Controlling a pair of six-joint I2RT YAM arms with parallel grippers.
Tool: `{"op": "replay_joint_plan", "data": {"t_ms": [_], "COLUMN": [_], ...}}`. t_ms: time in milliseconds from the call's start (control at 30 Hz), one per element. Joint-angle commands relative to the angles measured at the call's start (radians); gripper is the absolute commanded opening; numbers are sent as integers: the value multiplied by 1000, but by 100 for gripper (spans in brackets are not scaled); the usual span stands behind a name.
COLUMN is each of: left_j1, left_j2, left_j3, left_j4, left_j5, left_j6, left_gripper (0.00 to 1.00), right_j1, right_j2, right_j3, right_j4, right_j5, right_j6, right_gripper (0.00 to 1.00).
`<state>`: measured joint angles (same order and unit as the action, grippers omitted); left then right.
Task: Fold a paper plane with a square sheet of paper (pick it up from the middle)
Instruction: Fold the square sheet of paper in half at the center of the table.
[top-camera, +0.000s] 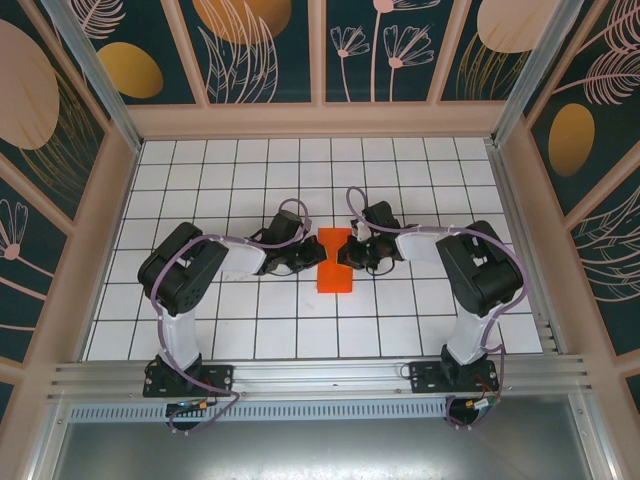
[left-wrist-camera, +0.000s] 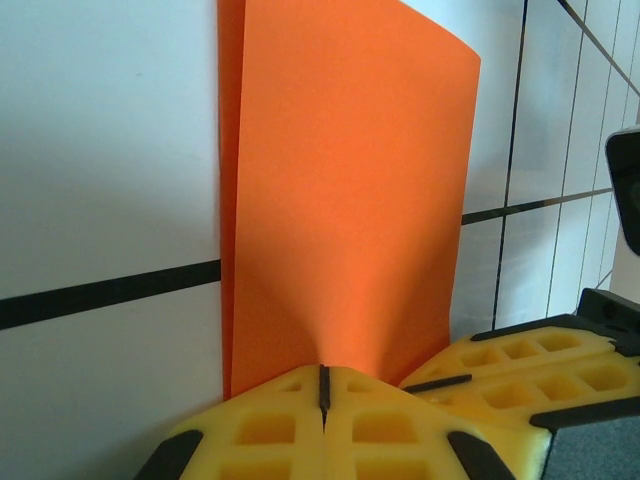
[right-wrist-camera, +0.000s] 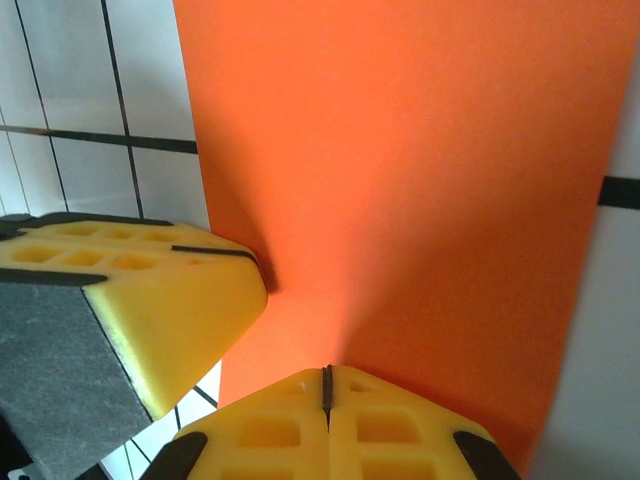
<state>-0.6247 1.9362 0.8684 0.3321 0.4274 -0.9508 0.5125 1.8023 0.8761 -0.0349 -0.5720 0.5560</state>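
The orange-red square sheet of paper sits at the middle of the tiled table and is pinched narrow at its waist from both sides. My left gripper is shut on its left edge and my right gripper on its right edge. In the left wrist view the yellow fingertips meet with the paper creasing out from between them, and a second layer shows along its left edge. In the right wrist view the closed gripper likewise pinches the sheet. The left gripper's yellow fingers press in beside it.
White tiles with black grid lines spread around the paper. Patterned walls with pale frames box the table in at the back and sides. A metal rail carries both arm bases along the near edge.
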Motion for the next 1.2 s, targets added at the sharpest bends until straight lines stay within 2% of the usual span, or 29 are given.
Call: {"op": "replay_joint_plan", "data": {"t_ms": [0,167,367,567,667,933,1167], "left_j1": [13,13,14,13,13,13,13], "left_j2": [115,116,109,106,101,110,123], "left_j3": [-82,-85,-84,-85,-82,-96,-125], "left_j4": [-283,-281,-288,-277,-273,-257,-244], "left_j5": [-220,-234,-241,-258,-260,-269,-279], "left_j6": [37,21,21,29,30,26,26], "left_gripper": [0,0,0,0,0,0,0], "right_j1": [6,-1,-42,-32,-13,29,51], "right_j2": [15,-17,-141,-227,-219,-71,-103], "right_j3": [8,-52,-180,-126,-95,-66,-186], "right_j4": [-66,-106,-87,-35,6,60,40], "right_j5": [-27,-21,1,-30,-31,-39,-24], "right_j6": [-57,-96,-117,-90,-72,-66,-85], "right_gripper": [0,0,0,0,0,0,0]}}
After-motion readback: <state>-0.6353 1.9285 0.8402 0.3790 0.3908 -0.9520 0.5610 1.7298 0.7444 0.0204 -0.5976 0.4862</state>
